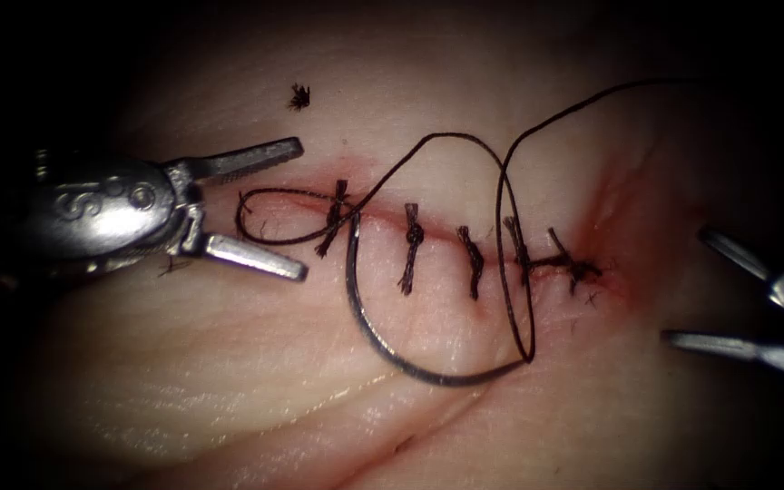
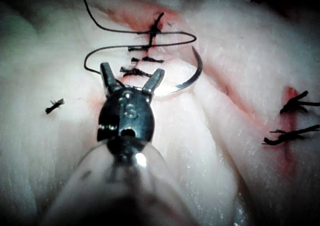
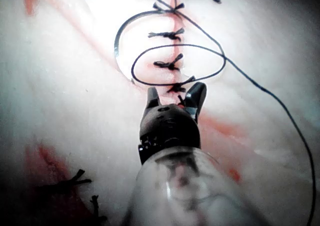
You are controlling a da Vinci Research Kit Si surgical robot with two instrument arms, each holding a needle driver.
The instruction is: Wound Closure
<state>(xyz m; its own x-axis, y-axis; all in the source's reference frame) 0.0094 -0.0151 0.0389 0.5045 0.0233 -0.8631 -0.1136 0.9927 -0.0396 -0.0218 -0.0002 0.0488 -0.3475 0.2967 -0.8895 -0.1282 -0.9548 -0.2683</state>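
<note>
Needle (image 1: 410, 358) dark, curved, lying on tissue (image 1: 229, 390), thread (image 1: 465, 145) looping, left pincer (image 1: 269, 207), right pincer (image 1: 710, 290) both agape, empty.

Endoscope: above, in front of cut (image 1: 465, 245). Wrist views: close, along own shafts. All share stitched cut, needle (image 1: 392, 345).

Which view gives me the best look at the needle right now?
Endoscope view: the needle lies free on the tissue below the cut, its whole curve visible. Both tools are open, holding nothing. The left wrist view catches part of it beyond the left tool; the right wrist view shows its arc.
</note>
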